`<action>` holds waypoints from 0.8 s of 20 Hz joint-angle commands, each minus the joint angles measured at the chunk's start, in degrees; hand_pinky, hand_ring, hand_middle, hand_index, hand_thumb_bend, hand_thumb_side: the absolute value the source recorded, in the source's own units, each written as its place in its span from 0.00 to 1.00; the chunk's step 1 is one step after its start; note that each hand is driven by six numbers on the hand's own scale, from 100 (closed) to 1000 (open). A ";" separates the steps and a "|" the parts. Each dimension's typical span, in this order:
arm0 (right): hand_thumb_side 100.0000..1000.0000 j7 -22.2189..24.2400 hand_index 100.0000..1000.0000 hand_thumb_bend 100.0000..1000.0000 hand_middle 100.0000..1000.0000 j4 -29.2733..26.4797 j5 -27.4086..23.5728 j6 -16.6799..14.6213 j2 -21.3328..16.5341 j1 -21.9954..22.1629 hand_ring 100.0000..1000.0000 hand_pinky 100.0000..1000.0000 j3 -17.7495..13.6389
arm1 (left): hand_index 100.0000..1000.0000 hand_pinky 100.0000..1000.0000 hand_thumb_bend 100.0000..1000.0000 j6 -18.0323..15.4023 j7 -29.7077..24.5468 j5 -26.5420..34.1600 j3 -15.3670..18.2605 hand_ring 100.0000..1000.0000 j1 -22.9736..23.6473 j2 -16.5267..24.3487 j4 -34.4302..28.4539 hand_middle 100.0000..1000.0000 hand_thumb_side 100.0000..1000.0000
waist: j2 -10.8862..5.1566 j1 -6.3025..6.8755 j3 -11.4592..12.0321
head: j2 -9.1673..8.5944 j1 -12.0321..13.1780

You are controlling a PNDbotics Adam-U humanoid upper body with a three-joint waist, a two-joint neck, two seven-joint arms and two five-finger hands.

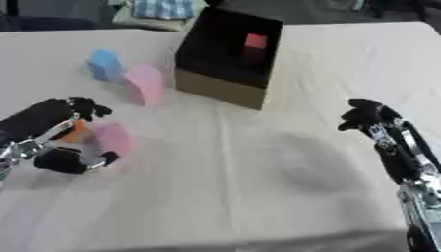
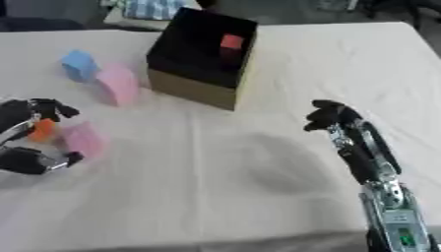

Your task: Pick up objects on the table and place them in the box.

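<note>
A cardboard box (image 1: 226, 83) with a black inside stands at the back centre, and a red block (image 1: 256, 41) lies in it. Left of the box, a blue block (image 1: 104, 64) and a pink block (image 1: 144, 83) stand on the table. My left hand (image 1: 53, 123) reaches in from the left. Its fingers and thumb are spread either side of a second pink block (image 1: 113, 139), and a small orange thing (image 1: 76, 132) sits on the table behind the hand. My right hand (image 2: 334, 118) hovers at the right with relaxed fingers, holding nothing.
A pale cloth covers the table (image 1: 258, 187). A checked cloth (image 1: 164, 9) lies beyond the far edge, behind the box. Bare cloth stretches between the two hands, in front of the box.
</note>
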 commanded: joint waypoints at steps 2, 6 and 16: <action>0.68 0.34 0.78 0.00 0.56 -0.67 0.09 -0.12 -0.69 -0.35 0.55 0.67 -0.04 | 0.89 0.77 0.35 0.62 0.91 -1.00 0.73 0.68 -0.06 -0.15 0.70 0.71 0.59 | -1.30 0.25 -0.05 | 0.30 -0.02; 0.68 0.40 0.78 0.00 0.56 -0.62 0.09 -0.12 -0.66 -0.36 0.55 0.67 -0.01 | 0.88 0.75 0.35 0.61 0.73 -1.55 0.58 0.67 0.03 -0.68 1.75 0.69 0.59 | -1.31 0.19 -0.11 | 0.30 0.06; 0.68 0.52 0.78 0.00 0.56 -0.53 0.08 -0.06 -0.55 -0.37 0.55 0.67 0.05 | 0.79 0.72 0.29 -0.56 0.30 -3.61 -0.13 0.58 0.16 -2.06 4.55 0.57 0.51 | -1.35 0.18 -0.27 | 0.30 0.08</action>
